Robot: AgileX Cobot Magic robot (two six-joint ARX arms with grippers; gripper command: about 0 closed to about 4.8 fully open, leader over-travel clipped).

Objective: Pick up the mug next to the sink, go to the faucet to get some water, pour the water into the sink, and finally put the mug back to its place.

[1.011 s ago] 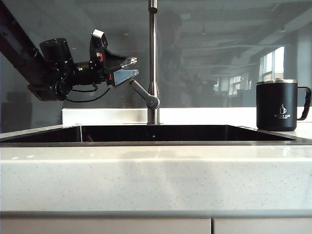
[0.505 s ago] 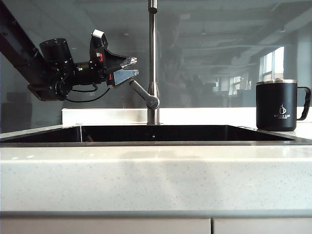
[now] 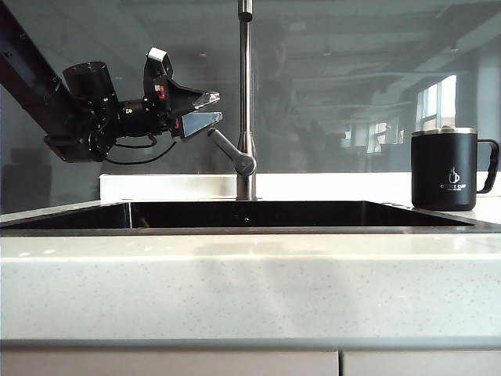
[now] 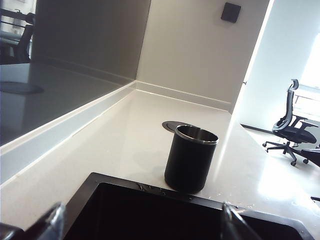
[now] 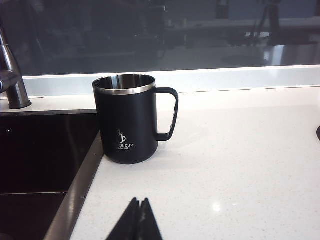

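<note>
- Now, biggest thing first: the sink [image 3: 86, 213], a dark basin sunk in the white counter [image 3: 250, 282]. Its steel rim runs just beside the mug's base. Risk, as I judge it: a lift that drags the mug sideways could tip it over that edge into the basin.
- My left gripper [image 3: 202, 110] hangs in the air above the sink's left part, level, pointing toward the faucet, jaws spread wide and empty. The lower finger's tip sits close to the lever. Risk: a careless swing could knock the lever and start the water with no mug under the pipe.
- Faucet [image 3: 246, 94]: a thin upright steel pipe behind the basin, slanted lever [image 3: 227, 150] low on its left. The outlet is out of frame at the top, so I cannot tell where the stream would land. Risk: a mug held off-line would catch nothing, or splash the counter.
- Mug [image 5: 131, 119]: matte black, steel rim, upright on the counter to the right of the sink, untouched. Handle [image 5: 169, 114] points away from the basin. Seen from my right wrist it looks empty. Risk: the smooth round wall could twist in a pinch; the handle loop is a narrow target.
- My right gripper [image 5: 137, 215]: 2 fingers pressed together, holding nothing, short of the mug over bare counter; it does not show in the exterior view. Risk: reaching in like this would only shove the mug toward the back wall. I must open first.
</note>
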